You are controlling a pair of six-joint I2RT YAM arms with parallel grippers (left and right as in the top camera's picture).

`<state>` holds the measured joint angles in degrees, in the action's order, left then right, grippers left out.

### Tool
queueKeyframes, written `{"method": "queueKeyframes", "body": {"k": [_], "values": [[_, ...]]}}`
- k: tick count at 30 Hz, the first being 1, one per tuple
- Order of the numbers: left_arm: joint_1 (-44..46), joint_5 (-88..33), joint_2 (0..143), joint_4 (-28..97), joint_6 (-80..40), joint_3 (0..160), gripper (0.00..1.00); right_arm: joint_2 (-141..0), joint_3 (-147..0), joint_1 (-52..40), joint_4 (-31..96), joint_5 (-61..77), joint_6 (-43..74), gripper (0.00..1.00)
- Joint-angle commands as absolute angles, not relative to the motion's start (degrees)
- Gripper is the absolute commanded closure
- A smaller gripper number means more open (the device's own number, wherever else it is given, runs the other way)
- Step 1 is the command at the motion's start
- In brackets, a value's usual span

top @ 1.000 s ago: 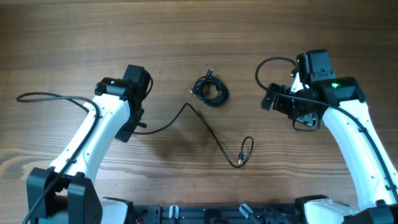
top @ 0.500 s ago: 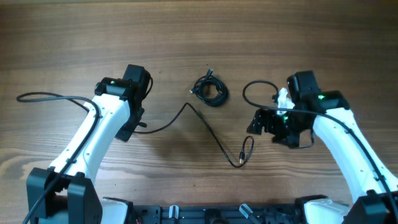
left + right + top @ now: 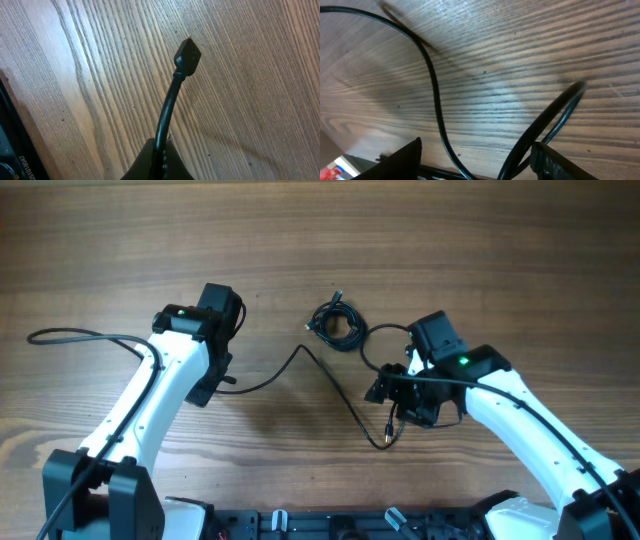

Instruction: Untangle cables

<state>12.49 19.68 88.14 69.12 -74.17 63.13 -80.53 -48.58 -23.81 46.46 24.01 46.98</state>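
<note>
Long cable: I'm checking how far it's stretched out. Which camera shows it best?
Overhead: the long cable shows whole, from left claw to its end loop by the right claw. Left wrist shows only its plug end; right wrist only loop strands.

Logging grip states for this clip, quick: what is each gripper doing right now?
Left gripper: closed on the long cable, near its plug end.
Right gripper: open, that cable's other end looped between its jaws, not clamped.
</note>
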Motion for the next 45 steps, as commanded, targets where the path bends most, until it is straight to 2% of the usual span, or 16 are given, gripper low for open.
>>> {"method": "queueKeyframes", "body": {"k": [1,4,7,8,9,11,16,22,28,31,37,42,45], "values": [[12.5,21.1,88.5,69.0,-73.7,62.8,0.96,-80.8,-47.2,-24.3,45.5,19.9,50.1,0.42],[12.5,21.1,88.5,69.0,-73.7,62.8,0.96,-80.8,-47.2,-24.3,45.7,15.8,50.1,0.56],[12.5,21.1,88.5,69.0,-73.7,62.8,0.96,-80.8,-47.2,-24.3,45.6,12.8,50.0,0.76],[12.5,21.1,88.5,69.0,-73.7,62.8,0.96,-80.8,-47.2,-24.3,45.5,12.2,49.9,0.80],[12.5,21.1,88.5,69.0,-73.7,62.8,0.96,-80.8,-47.2,-24.3,45.1,11.7,49.5,0.90],[12.5,21.1,88.5,69.0,-73.7,62.8,0.96,-80.8,-47.8,-23.9,44.8,11.4,49.3,0.96],[12.5,21.1,88.5,69.0,-73.7,62.8,0.96,-80.8,-53.6,-20.9,47.3,9.2,46.5,0.96],[12.5,21.1,88.5,69.0,-73.7,62.8,0.96,-80.8,-64.0,-15.7,59.5,-6.7,46.4,0.96],[12.5,21.4,88.5,69.2,-73.7,62.8,0.96,-80.8,-65.5,-3.7,63.2,-16.8,46.4,0.96],[12.5,22.9,88.5,69.4,-73.7,62.8,0.96,-80.8,-65.5,4.9,60.9,-18.4,41.7,0.96],[12.4,27.0,88.5,69.5,-73.7,62.8,0.96,-80.8,-65.5,13.9,52.0,-19.2,39.0,0.96],[9.1,29.2,88.5,69.8,-74.2,62.8,0.96,-80.8,-65.5,15.1,41.7,-23.6,36.3,0.96],[6.3,29.2,88.5,69.8,-74.1,62.8,0.96,-80.8,-65.4,15.1,40.1,-23.4,36.0,0.96]]}}
